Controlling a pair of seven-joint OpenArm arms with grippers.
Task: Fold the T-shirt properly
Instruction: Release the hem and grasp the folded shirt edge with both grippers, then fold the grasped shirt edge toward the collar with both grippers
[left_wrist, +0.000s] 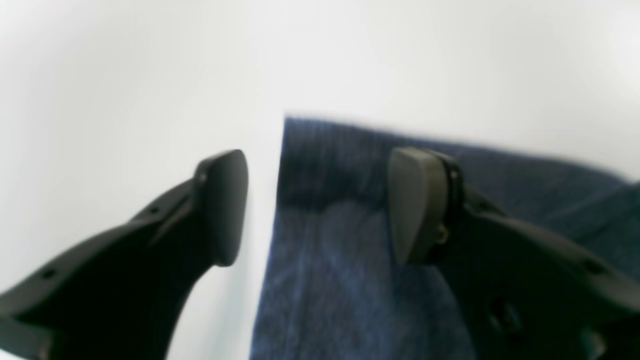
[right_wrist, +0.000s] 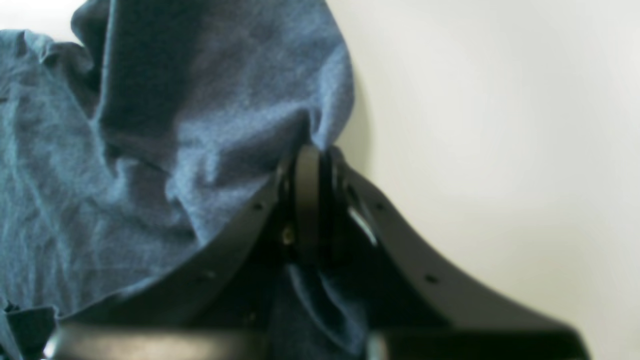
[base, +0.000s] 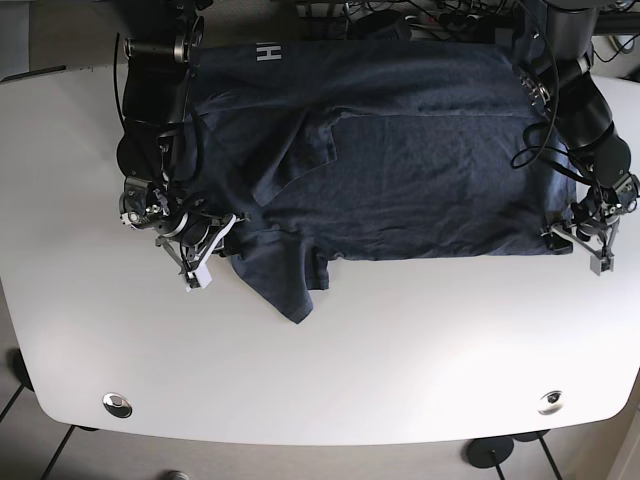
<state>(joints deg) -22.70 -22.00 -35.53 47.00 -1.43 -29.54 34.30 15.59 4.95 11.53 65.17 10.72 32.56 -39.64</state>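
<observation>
Both arms are black with loose black cables, each tool (left_wrist: 320, 207) carrying dark, rounded, screw-fastened pads.

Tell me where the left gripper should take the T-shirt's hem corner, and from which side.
Grip the square corner of the T-shirt, coming in from the bare table side. The left gripper is open and already straddles that straight edge.

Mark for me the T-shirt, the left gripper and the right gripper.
T-shirt (base: 420, 170): base view, flat middle of the body.
left gripper (left_wrist: 317, 210): left wrist view, gap between open fingertips.
right gripper (right_wrist: 312, 165): right wrist view, tips pinched on fabric.
</observation>
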